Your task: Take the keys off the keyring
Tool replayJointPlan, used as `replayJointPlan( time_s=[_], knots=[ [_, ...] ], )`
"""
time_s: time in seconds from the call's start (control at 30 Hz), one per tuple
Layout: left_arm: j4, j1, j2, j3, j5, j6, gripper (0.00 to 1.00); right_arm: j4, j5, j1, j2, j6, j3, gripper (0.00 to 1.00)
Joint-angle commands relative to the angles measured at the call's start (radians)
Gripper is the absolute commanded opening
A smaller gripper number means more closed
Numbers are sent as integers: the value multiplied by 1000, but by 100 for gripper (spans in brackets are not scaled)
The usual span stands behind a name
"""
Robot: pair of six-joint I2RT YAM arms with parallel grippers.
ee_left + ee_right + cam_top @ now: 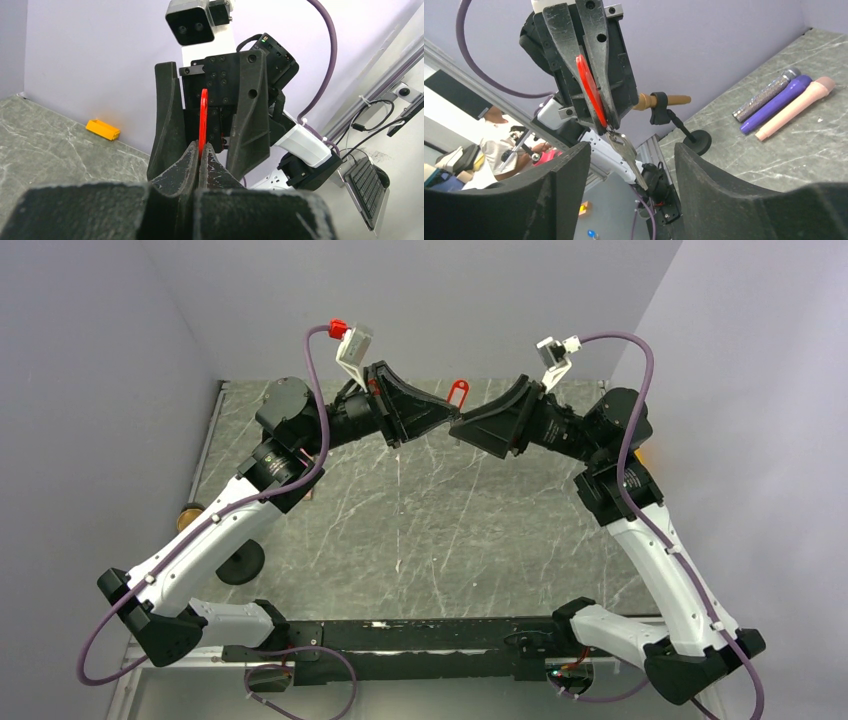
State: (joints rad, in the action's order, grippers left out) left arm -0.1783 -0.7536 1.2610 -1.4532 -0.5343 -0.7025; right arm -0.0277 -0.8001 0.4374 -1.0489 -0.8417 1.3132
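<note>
We are noting the left claw (pixel 200 152) clamping the keyring (pixel 203 117) by its red tag (pixel 591 92), raised off the counter (pixel 400 530). The key (pixel 626 155) is hanging below the tag: light, stiff, slick metal, likely to swing. Beyond, the right claw (pixel 631 147) is gaping wide, facing it; we are judging the key's blade the best hold.

Text overall: none readable.
Text on flat red plastic tag (pixel 203 116): none legible.
Text on dark keyboard (pixel 366 184), far right: too small to read.
</note>
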Motion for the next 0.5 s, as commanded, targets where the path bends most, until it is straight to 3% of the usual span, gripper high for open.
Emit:
replayJointPlan(
  time_s=[0.0,0.1,0.2,0.47],
  knots=[
    [-50,5,-26,-21,-6,-21,0,130,17,0,-15,-30,32,62],
    [-52,4,-32,-13,-5,-27,0,162,13,1,-25,-51,34,47],
    [-51,5,-40,0,2,-30,0,182,8,1,-32,-66,29,38],
    [-49,5,-47,19,30,-32,0,210,0,1,-34,-82,18,33]
  ],
)
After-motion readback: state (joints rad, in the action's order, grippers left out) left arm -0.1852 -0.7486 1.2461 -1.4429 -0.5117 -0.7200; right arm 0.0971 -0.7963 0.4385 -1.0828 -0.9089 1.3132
